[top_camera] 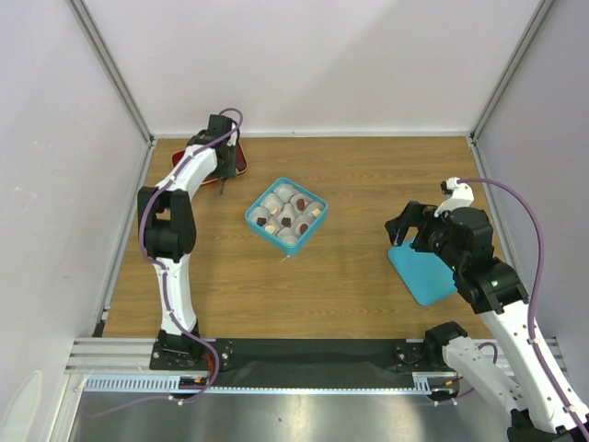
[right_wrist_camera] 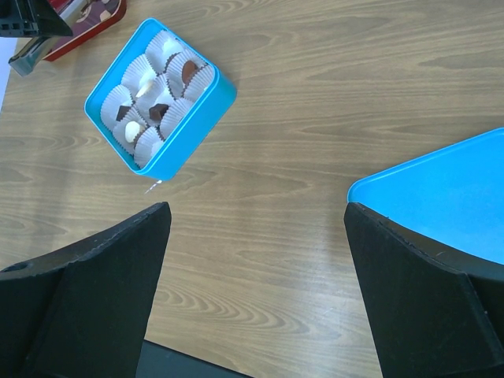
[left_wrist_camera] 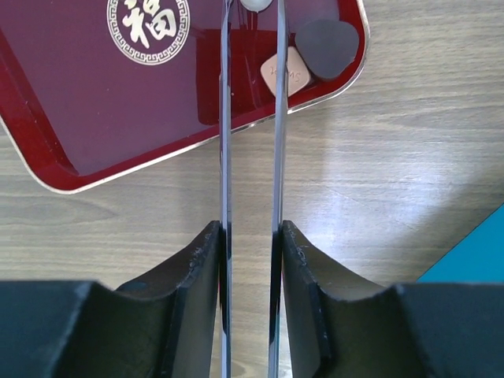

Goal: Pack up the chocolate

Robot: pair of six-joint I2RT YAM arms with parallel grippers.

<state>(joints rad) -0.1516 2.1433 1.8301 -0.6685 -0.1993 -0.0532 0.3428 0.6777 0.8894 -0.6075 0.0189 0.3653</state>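
Nearest, by the table's [top_camera: 350, 304] right edge: right gripper [right_wrist_camera: 256, 216], jaws spread wide, over bare wood just beside a flat teal lid [right_wrist_camera: 449, 197]. Mid-table: open teal box [right_wrist_camera: 193, 122], white paper cups [right_wrist_camera: 150, 143] inside, dark and pale chocolates [right_wrist_camera: 189, 72] in several. Far left corner: red tray [left_wrist_camera: 71, 102] with white emblem [left_wrist_camera: 148, 27]; in its corner, tan square chocolate [left_wrist_camera: 285, 72] touching dark heart-shaped chocolate [left_wrist_camera: 327, 47]. Over the tray's rim, left gripper [left_wrist_camera: 250, 236], long metal blades [left_wrist_camera: 226, 118] narrowly apart, pale piece [left_wrist_camera: 253, 3] between the tips; pinched or not, cannot tell.

1 teal box [right_wrist_camera: 201, 118] — 1 lid [right_wrist_camera: 449, 197] — 1 red tray [left_wrist_camera: 79, 102]
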